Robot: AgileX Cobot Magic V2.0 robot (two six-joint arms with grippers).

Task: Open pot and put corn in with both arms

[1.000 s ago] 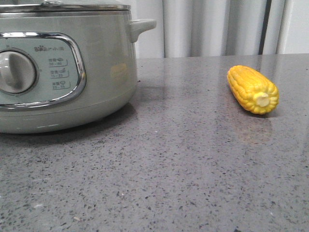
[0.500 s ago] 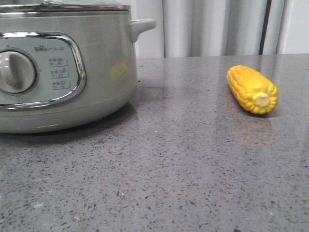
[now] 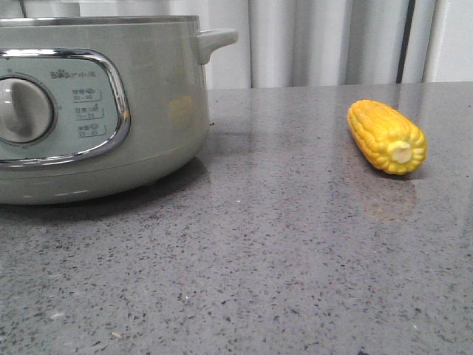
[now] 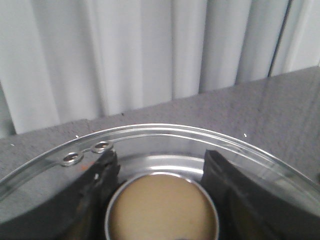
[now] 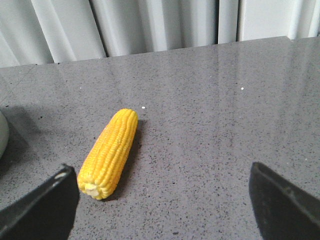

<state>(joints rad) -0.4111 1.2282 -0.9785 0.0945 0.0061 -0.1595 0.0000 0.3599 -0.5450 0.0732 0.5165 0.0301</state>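
The pale grey-green pot (image 3: 162, 89) stands at the left of the front view, its metal rim bare with no lid on top. My left gripper (image 4: 160, 159) is shut on the beige knob (image 4: 161, 210) of the glass lid (image 4: 165, 136), one black finger on each side of it. The lid's metal edge and two vent holes show beyond the fingers. The yellow corn (image 3: 386, 136) lies on the countertop to the right of the pot, pale core end toward the camera. My right gripper (image 5: 161, 171) hangs open above the table, the corn (image 5: 110, 152) close to one finger. Neither arm shows in the front view.
A grey speckled countertop (image 3: 281, 244) carries everything. Pale pleated curtains (image 3: 325, 41) hang behind the table's far edge. The pot's stubby side handle (image 3: 216, 41) sticks out toward the corn. A sliver of the pot (image 5: 2, 135) shows at the side of the right wrist view.
The glass lid that sat on the pot has risen out of the front view, leaving the rim bare. The corn has not moved.
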